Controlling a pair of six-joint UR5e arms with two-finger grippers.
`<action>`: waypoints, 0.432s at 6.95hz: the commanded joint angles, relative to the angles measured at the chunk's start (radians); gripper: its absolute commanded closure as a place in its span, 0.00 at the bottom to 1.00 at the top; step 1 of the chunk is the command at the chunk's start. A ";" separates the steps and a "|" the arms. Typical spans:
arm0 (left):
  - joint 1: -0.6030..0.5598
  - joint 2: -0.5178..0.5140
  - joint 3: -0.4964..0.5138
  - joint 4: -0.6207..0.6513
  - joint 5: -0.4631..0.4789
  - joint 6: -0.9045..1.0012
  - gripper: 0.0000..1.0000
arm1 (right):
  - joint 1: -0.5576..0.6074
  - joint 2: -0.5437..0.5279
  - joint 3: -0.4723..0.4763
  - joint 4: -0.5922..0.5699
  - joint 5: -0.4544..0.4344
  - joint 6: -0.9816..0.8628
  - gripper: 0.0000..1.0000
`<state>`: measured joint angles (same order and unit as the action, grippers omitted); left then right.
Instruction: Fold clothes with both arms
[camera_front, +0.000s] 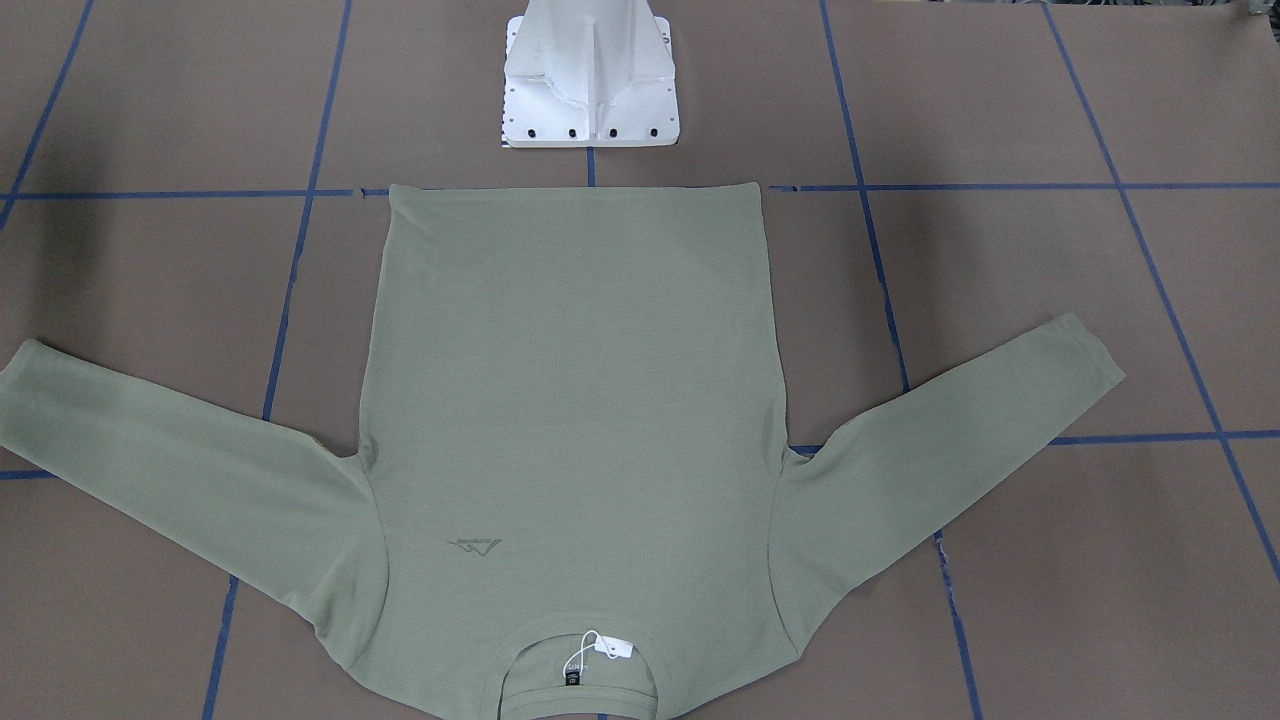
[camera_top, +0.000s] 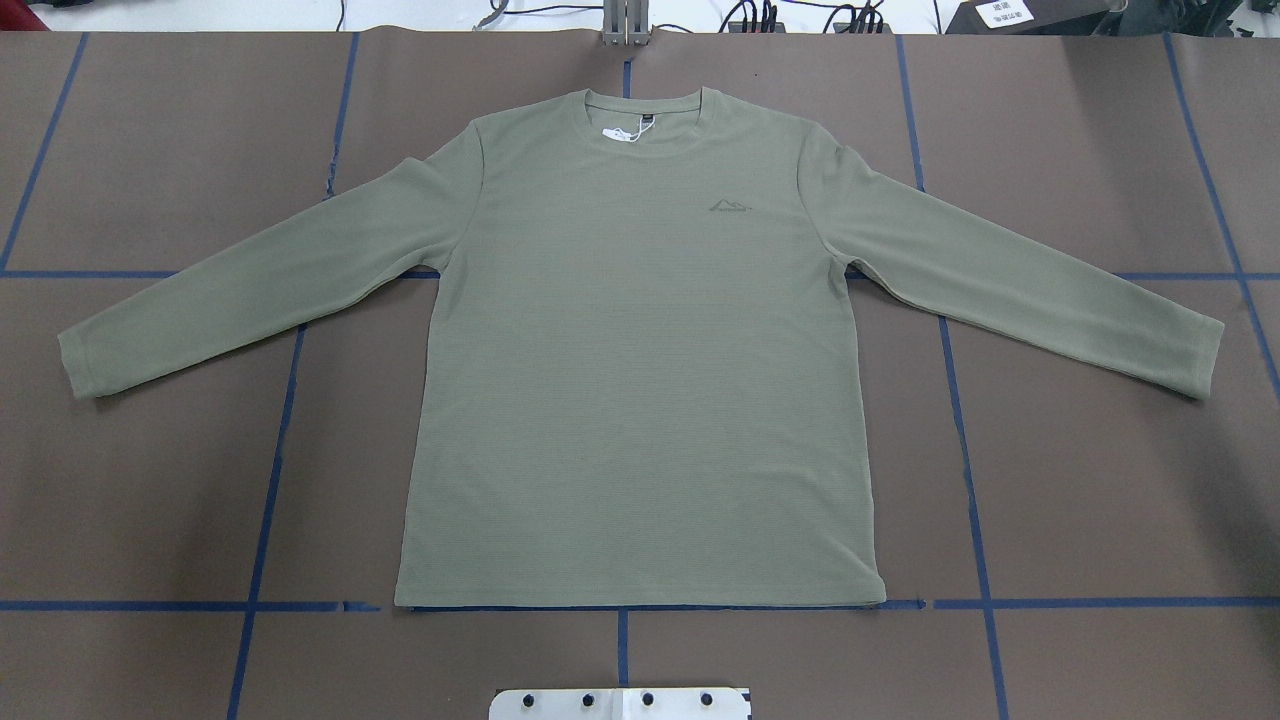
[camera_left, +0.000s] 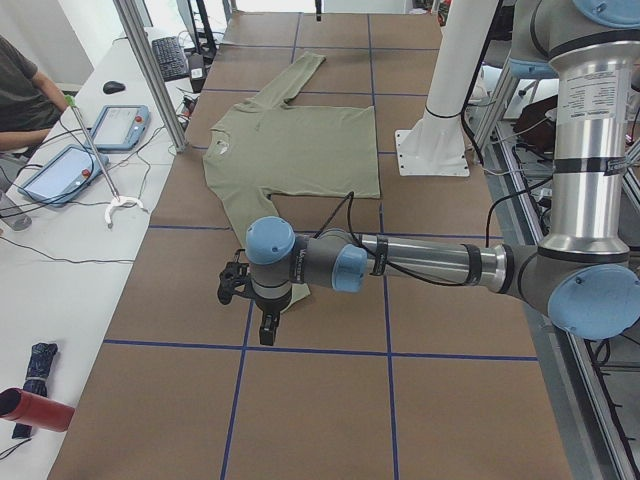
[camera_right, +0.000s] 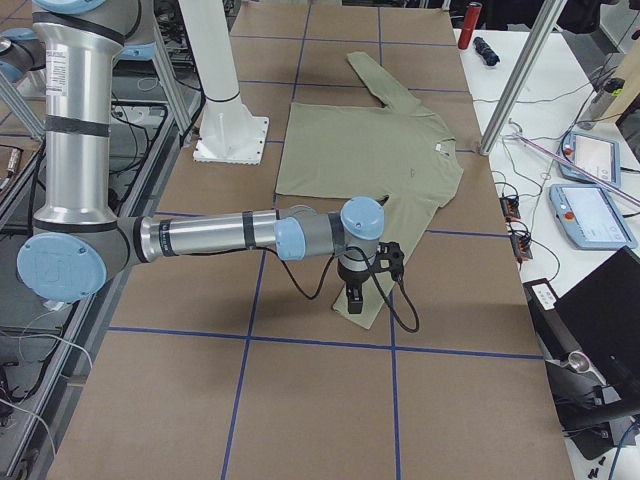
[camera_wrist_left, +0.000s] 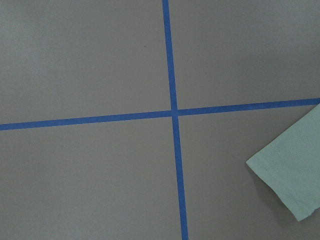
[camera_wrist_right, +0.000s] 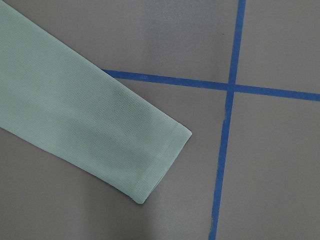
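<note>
Though flat, a fine-knit sage shirt (camera_top: 640, 400).

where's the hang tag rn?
Overhead view: the white hang tag lies inside the collar of the shirt, just left of the black neck label.

One sage-green long-sleeved shirt (camera_top: 640, 380) is counted, bearing one white hang tag (camera_top: 622, 134) and one chest logo (camera_top: 731, 206). Two robot arms are tallied: left arm (camera_left: 430, 262), right arm (camera_right: 200, 238). One white pedestal (camera_front: 592, 90), two teach pendants (camera_left: 120, 127) and one person (camera_left: 20, 90) are noted.

Green shirt (camera_right: 365, 150) flat on table (camera_right: 300, 400), right tool (camera_right: 354, 298) over sleeve cuff (camera_right: 368, 318)
</note>
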<state>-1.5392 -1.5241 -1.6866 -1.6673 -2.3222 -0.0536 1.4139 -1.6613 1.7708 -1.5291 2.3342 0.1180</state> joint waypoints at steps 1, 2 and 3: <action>-0.001 -0.019 -0.002 0.004 -0.002 -0.003 0.00 | 0.000 -0.002 -0.002 0.000 0.008 0.000 0.00; 0.001 -0.019 -0.004 0.001 -0.002 -0.002 0.00 | 0.000 0.000 0.008 0.000 0.055 0.002 0.00; 0.002 -0.019 0.001 -0.002 0.003 0.000 0.00 | -0.001 0.002 -0.002 0.000 0.059 0.003 0.00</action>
<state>-1.5385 -1.5411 -1.6882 -1.6663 -2.3228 -0.0550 1.4141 -1.6613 1.7734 -1.5294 2.3750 0.1195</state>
